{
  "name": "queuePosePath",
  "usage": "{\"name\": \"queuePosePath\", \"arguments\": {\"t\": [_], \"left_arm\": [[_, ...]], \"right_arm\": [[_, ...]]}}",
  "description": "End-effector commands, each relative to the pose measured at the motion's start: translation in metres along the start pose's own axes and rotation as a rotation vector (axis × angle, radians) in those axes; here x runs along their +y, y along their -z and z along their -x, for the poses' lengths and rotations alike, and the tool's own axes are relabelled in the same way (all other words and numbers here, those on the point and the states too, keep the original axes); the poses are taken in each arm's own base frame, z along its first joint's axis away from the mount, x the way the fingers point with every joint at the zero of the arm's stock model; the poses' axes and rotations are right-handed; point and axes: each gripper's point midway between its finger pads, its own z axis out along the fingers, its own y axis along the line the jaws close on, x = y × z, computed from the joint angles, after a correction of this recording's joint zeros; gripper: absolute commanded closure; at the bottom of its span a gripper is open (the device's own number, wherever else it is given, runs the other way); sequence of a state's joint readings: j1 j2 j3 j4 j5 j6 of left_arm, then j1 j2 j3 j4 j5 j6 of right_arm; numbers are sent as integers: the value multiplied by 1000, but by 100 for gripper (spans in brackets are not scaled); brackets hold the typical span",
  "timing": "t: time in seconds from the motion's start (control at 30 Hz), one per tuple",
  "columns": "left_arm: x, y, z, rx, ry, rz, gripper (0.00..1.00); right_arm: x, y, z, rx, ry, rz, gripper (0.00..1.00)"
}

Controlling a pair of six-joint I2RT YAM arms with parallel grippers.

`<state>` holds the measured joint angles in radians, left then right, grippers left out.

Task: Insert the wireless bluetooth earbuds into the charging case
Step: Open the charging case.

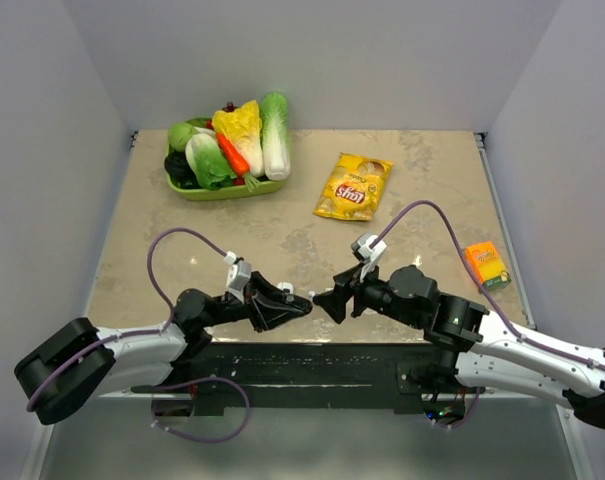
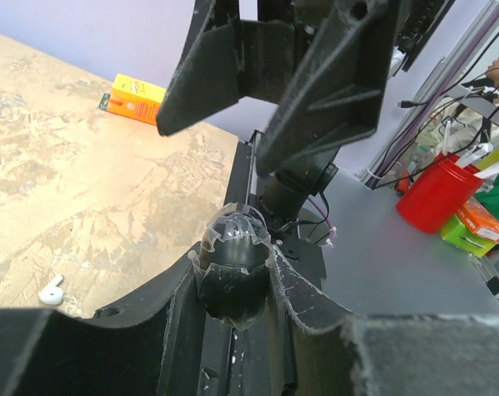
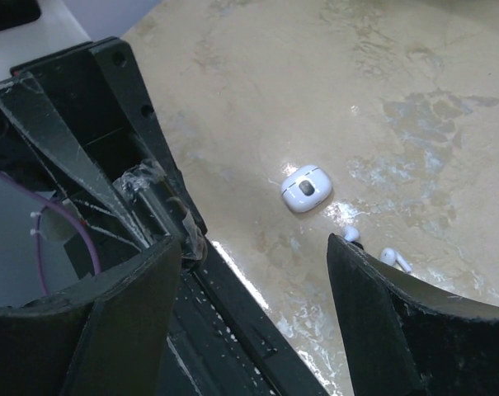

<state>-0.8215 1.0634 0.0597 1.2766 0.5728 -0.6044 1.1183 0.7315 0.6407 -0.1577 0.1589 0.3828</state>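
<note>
near the middle of the desk's near edge, the white charging case lies on the surface, with two white earbuds loose just beside it. the right gripper hangs over them, fingers released and wide apart. the left gripper is clenched on a dark rounded object.

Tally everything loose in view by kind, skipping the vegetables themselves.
White earbuds: 2
White charging case: 1
Dark rounded item, gripped: 1
Chip bag: 1
Orange box: 1
Green tray: 1
Total: 7
</note>
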Motion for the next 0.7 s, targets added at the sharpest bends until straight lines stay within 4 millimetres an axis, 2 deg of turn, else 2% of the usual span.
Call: {"name": "queuePosePath", "arguments": {"t": [0.0,0.33,0.67], "left_arm": [[-79,8,113,-461,-384,-292,100],[-81,0,113,-443,-378,-319,100],[-88,-4,102,-405,-373,-367,100]], "right_arm": [[18,0,4,-12,31,97,25],[17,-11,-6,38,44,80,25],[-2,-11,-1,13,17,-36,28]]}}
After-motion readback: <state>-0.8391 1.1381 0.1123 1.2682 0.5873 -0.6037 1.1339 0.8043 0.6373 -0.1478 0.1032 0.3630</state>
